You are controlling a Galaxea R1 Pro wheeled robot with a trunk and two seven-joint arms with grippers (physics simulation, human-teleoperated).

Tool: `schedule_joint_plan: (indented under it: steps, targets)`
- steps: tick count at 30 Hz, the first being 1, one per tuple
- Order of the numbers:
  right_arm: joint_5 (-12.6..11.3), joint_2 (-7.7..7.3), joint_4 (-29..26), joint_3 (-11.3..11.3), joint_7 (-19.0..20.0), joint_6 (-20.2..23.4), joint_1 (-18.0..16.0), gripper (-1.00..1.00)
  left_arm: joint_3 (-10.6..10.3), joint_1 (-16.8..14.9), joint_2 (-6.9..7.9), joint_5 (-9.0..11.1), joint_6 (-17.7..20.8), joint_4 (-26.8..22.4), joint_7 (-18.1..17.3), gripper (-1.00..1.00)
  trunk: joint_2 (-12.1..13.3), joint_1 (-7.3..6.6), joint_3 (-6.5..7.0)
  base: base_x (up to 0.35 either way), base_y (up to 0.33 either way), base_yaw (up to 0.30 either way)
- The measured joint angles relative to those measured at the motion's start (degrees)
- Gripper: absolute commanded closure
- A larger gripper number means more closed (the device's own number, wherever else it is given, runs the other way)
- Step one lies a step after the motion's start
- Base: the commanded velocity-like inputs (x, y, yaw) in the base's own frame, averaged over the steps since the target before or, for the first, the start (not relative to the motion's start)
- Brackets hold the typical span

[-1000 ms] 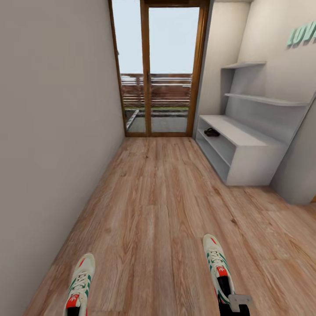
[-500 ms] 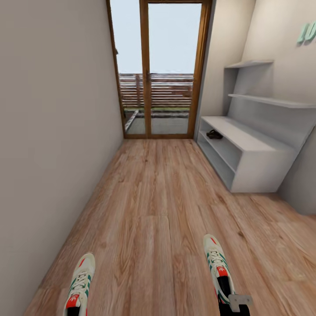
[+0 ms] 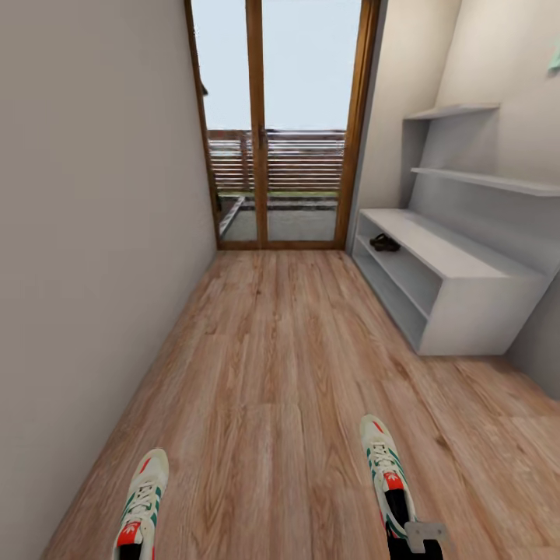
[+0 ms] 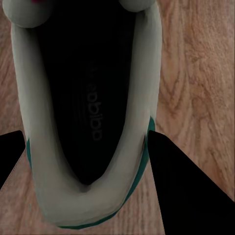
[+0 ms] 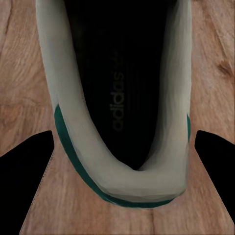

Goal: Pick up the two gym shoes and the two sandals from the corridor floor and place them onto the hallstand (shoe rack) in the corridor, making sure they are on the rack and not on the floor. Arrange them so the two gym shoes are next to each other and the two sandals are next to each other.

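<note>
Two off-white gym shoes with green stripes hang above the corridor floor [image 3: 288, 350], toes forward. My left gripper [image 3: 129, 554] is shut on the heel of the left shoe [image 3: 142, 498]; up close, its black fingers [image 4: 186, 191] flank that heel [image 4: 88, 122]. My right gripper [image 3: 416, 544] is shut on the other shoe [image 3: 383, 467], whose heel [image 5: 122, 98] sits between the fingers [image 5: 24, 166]. The hallstand [image 3: 474, 303] stands ahead on the right. Dark brown sandals [image 3: 384, 243] lie at the far end of its upper shelf level; I cannot tell whether it is one or two.
A plain wall [image 3: 93, 233] runs along the left. A wood-framed glass door [image 3: 303, 117] closes the corridor's far end. Two floating shelves [image 3: 482, 180] hang above the hallstand. Open floor stretches between me and the hallstand.
The whole view has shifted: the hallstand now sits further right and lower, so the camera moved. Both shoes keep their place in the view, still held.
</note>
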Motion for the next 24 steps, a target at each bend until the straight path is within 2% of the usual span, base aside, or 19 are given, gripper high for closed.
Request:
schedule_joint_plan:
  steps: [24]
  targets:
    - [0.0, 0.00, 0.0, 0.0, 0.1, 0.0, 0.0, 1.00, 0.0, 0.0, -0.01, 0.1, 0.0, 0.0, 0.0, 1.00, 0.0, 0.00, 0.00, 0.336, 0.000, 0.000]
